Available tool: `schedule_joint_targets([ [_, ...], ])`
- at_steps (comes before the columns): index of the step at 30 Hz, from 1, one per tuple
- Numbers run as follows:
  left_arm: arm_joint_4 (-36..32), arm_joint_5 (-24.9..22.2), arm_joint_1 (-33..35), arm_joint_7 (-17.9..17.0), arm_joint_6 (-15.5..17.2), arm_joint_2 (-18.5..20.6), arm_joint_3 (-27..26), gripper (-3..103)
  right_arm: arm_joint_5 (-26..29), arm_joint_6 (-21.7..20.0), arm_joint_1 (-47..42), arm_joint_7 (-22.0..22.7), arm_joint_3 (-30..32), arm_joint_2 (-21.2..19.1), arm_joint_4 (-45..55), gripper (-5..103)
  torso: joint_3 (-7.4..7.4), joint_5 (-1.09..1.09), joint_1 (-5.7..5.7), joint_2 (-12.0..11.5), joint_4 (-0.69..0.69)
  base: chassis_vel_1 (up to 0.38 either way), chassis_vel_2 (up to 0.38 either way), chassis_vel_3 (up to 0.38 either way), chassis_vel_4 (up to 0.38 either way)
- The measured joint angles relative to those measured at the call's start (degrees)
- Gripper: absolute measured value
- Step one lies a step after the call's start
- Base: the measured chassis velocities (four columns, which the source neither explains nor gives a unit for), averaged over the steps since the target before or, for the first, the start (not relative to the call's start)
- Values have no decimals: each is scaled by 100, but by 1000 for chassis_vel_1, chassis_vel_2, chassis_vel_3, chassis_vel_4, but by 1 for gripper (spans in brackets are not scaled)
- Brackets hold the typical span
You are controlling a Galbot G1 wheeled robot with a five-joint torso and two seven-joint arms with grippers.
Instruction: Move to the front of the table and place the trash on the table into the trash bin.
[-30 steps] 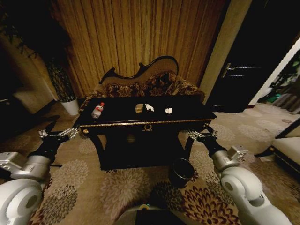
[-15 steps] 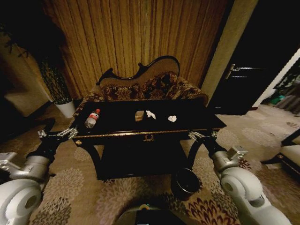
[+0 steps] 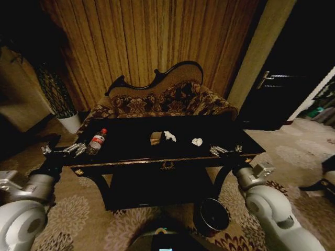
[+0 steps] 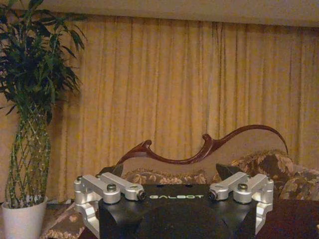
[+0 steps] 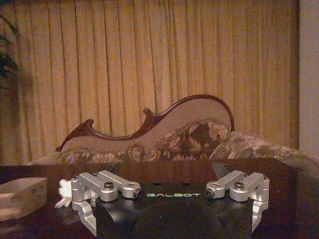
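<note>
— Head view first: where does the trash sit?
— On the glossy black counter (image 3: 131,151). A clear bottle (image 3: 96,141) with a red cap lies near the counter's left end. A small tan block (image 3: 155,138) sits near the middle, a white crumpled paper scrap (image 3: 169,136) lies just beside it, and a second scrap (image 3: 197,141) rests farther right, apart from the first.
— And the trash bin?
— The trash bin (image 3: 211,216) stands on the patterned carpet (image 3: 104,227), low by the counter's front right leg, dark inside.
— The tools?
— The left tool (image 3: 67,150) hangs off the counter's left front corner, near the bottle but apart from it. The right tool (image 3: 224,150) hovers over the front right edge. Both look spread with nothing between the fingers, though the dim light makes that hard to confirm.
— Behind the counter?
— A carved-back sofa (image 3: 157,99), pleated curtains (image 3: 157,42), and a potted plant (image 3: 57,102) at the left.
</note>
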Motion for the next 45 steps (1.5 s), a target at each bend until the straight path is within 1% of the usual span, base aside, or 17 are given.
schedule_joint_targets([
  [2,0,0,2,0,0,-1,4,100,79,-295,109,0,-25,-55,-3,100,0,0,-1,1,1,0,0,0,0],
  [3,0,0,2,0,0,-1,4,100,79,-295,109,0,-25,-55,-3,100,0,0,-1,1,1,0,0,0,0],
  [7,0,-2,-18,-4,3,84,0,100,368,-924,425,-27,-94,-256,-45,100,1,1,1,0,0,0,0,0,0],
  [9,0,-3,-26,-8,10,92,0,100,415,-983,511,-16,-123,-294,-105,100,2,0,2,-1,0,0,0,0,0],
  [12,0,-6,8,-17,35,74,-2,100,603,-1269,885,67,-213,-448,-413,100,2,0,3,-1,1,0,0,0,0],
  [13,0,-6,8,-17,35,74,-2,100,603,-1269,885,67,-213,-448,-413,100,2,0,3,-1,1,0,0,0,0],
  [15,0,-6,69,-21,44,61,-45,100,858,-1524,1198,187,-306,-622,-683,100,2,0,2,-1,1,0,0,0,0],
  [16,0,-6,69,-21,44,61,-45,100,858,-1524,1198,187,-306,-622,-683,100,2,0,2,-1,1,0,0,0,0],
  [20,0,26,105,-26,60,62,-68,100,1172,-1806,1627,257,-516,-843,-1091,100,2,1,2,-1,0,0,0,0,0],
  [21,0,26,105,-26,60,62,-68,100,1172,-1806,1627,257,-516,-843,-1091,100,2,1,2,-1,0,0,0,0,0],
  [23,0,69,120,-30,72,57,-37,100,1294,-1936,1912,259,-712,-930,-1325,100,2,0,3,-1,1,0,0,0,0],
  [27,0,112,125,-38,85,50,-3,100,1319,-2032,2227,278,-987,-959,-1556,100,2,0,2,-1,1,0,0,0,0],
  [28,0,112,125,-38,85,50,-3,100,1319,-2032,2227,278,-987,-959,-1556,100,2,0,2,-1,1,0,0,0,0],
  [32,0,149,133,-48,93,54,4,100,1307,-2054,2567,303,-1361,-929,-1865,100,2,0,3,-1,1,0,0,0,0],
  [37,0,166,149,-54,97,55,9,100,1296,-2055,2727,303,-1516,-923,-1991,100,2,0,3,-1,0,0,0,0,0],
  [45,0,264,99,-109,99,31,206,100,1124,-2046,3023,270,-1842,-820,-2387,100,2,0,3,-1,1,0,0,0,0],
])
